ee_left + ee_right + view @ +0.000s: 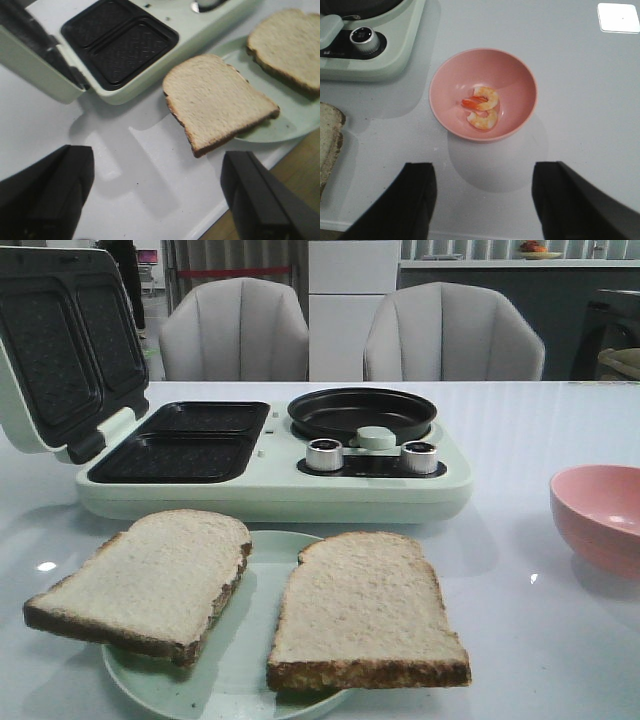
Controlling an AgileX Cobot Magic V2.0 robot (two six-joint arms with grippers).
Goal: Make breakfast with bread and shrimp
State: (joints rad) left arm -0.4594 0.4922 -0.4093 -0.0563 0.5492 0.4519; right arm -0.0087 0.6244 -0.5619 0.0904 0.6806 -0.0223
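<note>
Two bread slices lie flat on a pale green plate [245, 640] at the table's front: the left slice [150, 580] overhangs the rim, the right slice [362, 610] lies beside it. Both show in the left wrist view, the near slice [215, 97] and the other slice [290, 42]. Two small orange-pink shrimp [482, 107] lie in a pink bowl [515, 85], also at the front view's right edge [600, 515]. My left gripper [157, 197] is open and empty above bare table beside the bread. My right gripper [482, 200] is open and empty, short of the bowl. Neither gripper shows in the front view.
A pale green breakfast maker [275, 475] stands behind the plate, lid [60, 345] raised, with two dark sandwich plates [185, 440], a round black pan [362, 412] and two silver knobs [324, 454]. Two grey chairs [235, 330] stand beyond the table. The table's front edge [240, 212] is near my left gripper.
</note>
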